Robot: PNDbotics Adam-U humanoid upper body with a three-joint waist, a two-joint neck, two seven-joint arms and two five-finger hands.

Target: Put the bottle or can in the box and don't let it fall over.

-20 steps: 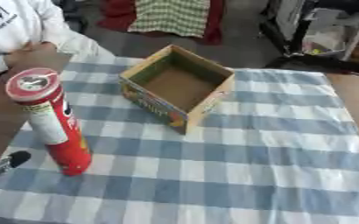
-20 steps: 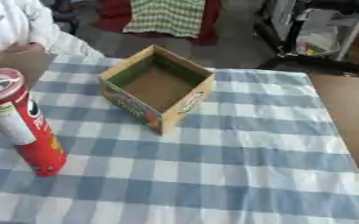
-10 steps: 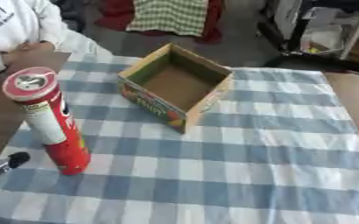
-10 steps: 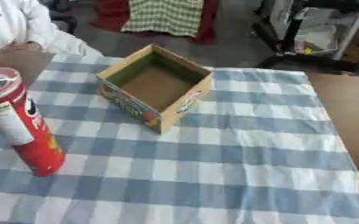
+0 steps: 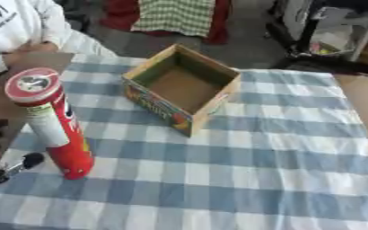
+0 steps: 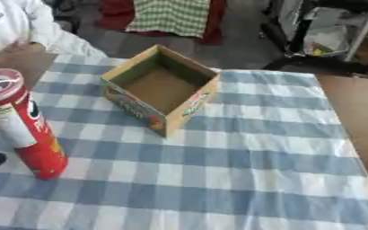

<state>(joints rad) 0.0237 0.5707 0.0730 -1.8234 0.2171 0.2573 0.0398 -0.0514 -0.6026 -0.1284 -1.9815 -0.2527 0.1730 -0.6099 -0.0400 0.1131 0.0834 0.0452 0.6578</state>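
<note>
One robot hand, the black left hand (image 5: 0, 167), shows only partly at the lower left edge; its fingers are apart. Just beside it, a tall red cylindrical can with a red lid (image 5: 52, 121) stands upright on the blue-and-white checked tablecloth (image 5: 265, 170). Farther back, apart from the can, sits an open, empty cardboard box (image 5: 183, 87).
</note>
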